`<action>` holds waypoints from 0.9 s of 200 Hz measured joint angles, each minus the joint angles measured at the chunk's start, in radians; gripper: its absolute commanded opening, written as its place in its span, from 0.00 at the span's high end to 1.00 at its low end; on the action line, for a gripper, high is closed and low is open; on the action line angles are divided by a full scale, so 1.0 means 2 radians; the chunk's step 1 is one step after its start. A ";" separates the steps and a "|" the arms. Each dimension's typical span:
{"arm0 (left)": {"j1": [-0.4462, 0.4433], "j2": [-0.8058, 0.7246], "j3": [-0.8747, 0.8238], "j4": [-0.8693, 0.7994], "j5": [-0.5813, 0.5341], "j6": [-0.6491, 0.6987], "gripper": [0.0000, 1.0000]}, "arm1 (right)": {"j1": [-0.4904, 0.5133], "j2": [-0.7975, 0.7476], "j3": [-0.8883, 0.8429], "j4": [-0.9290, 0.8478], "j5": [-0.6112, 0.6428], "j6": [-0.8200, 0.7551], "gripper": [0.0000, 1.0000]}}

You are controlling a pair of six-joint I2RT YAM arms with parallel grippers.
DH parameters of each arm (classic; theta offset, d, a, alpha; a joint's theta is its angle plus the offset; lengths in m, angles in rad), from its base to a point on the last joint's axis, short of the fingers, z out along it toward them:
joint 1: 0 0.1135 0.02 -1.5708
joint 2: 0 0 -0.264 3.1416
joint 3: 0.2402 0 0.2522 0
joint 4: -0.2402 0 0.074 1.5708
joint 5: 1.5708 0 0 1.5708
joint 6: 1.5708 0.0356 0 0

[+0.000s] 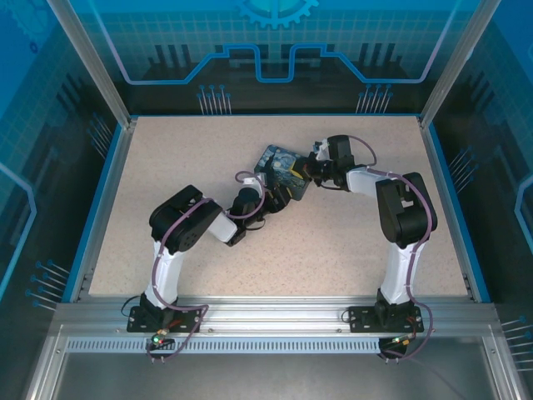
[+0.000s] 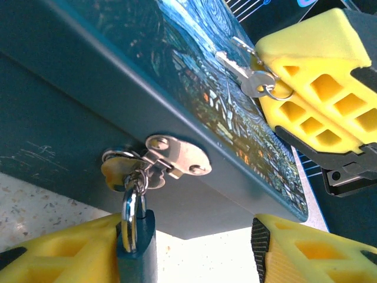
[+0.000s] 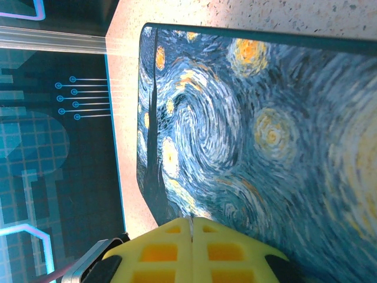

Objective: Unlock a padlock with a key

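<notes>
At the middle of the worktop (image 1: 150,183), your printed box (image 1: 281,169) lies between the two arms, with a hand at either side of it. In the left wrist view the padlock (image 2: 136,246) hangs from the silver hasp (image 2: 179,158) on the box's front wall, its shackle (image 2: 128,207) threaded through the hasp's loop. Your left hand (image 2: 194,242) is part open below the box. The lock's dark blue body rests against one yellow finger (image 2: 65,254) and stands well apart from the other, so nothing is clamped. Your right hand (image 3: 191,229) has its two yellow fingers pressed together at the seam. The left wrist view shows them pinching the round head of the key (image 2: 240,71) at their tips. The key's blade lies over the painted lid, pointing away from the hand. A small wire ring (image 2: 283,92) hangs from the key's head beside the fingertips.
</notes>
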State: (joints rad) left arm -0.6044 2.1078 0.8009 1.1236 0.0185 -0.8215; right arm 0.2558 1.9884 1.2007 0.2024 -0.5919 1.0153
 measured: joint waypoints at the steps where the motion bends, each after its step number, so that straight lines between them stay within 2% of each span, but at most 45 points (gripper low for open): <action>1: 0.000 0.000 0.000 0.000 0.000 0.000 0.43 | 0.000 0.000 0.000 0.000 0.000 0.000 1.00; 92: 0.005 0.000 -0.004 0.002 -0.004 -0.006 0.49 | 0.000 0.000 0.000 0.000 0.000 -0.002 1.00; 139: 0.012 0.000 -0.004 -0.001 0.001 -0.006 0.46 | 0.000 0.000 0.000 0.000 0.000 -0.002 1.00; 180: 0.018 -0.001 -0.002 -0.007 0.010 -0.004 0.48 | 0.000 0.000 0.000 0.000 0.000 -0.002 1.00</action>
State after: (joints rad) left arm -0.5694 2.1063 0.7963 1.1091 0.0380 -0.8303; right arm 0.2558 1.9884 1.2007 0.2016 -0.5919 1.0119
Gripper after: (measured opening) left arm 0.523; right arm 0.051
